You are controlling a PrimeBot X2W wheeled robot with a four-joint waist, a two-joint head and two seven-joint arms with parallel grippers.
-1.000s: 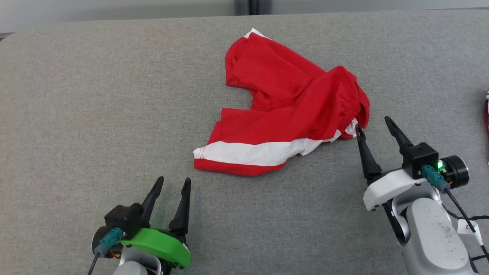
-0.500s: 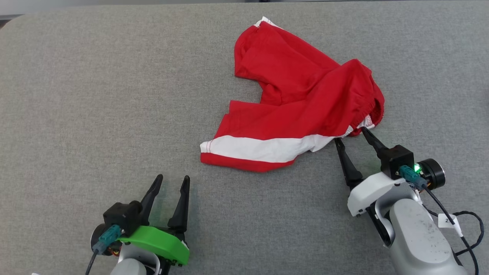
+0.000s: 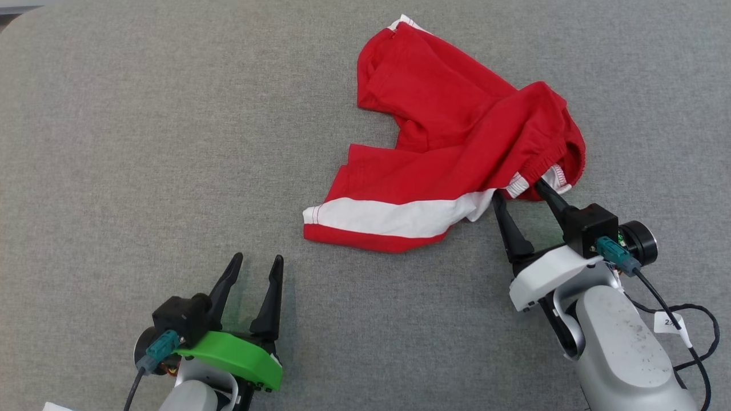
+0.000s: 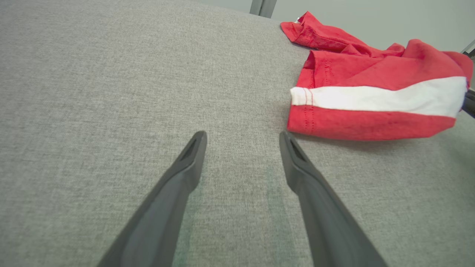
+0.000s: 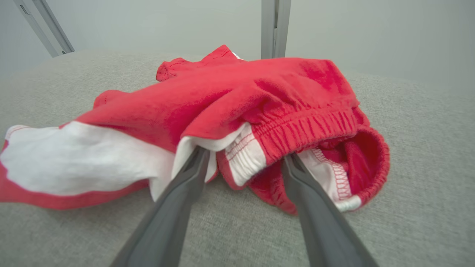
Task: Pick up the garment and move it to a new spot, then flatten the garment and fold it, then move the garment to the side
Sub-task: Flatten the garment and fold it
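The garment [image 3: 457, 131], a pair of red shorts with a white stripe [image 3: 394, 217], is lying crumpled on the grey bench [image 3: 143, 142], right of centre and towards its far side. The right end effector [image 3: 517, 191] is standing released, its two fingers straddling the elastic waistband [image 5: 308, 129] at the near right corner. In the right wrist view both tips are sitting tucked under the fabric edge, with nothing clamped yet. The left end effector [image 3: 257, 258] is also standing released, idling over bare bench well apart from the shorts. The step in hand appears to be the first pick-up. To do it well, the right fingers should be closing on the thick gathered waistband rather than a single loose layer, low enough to catch both plies without digging into the bench covering, and the lift should be going straight up so the legs hang free. No container is involved: the garment is lying directly on the bench.
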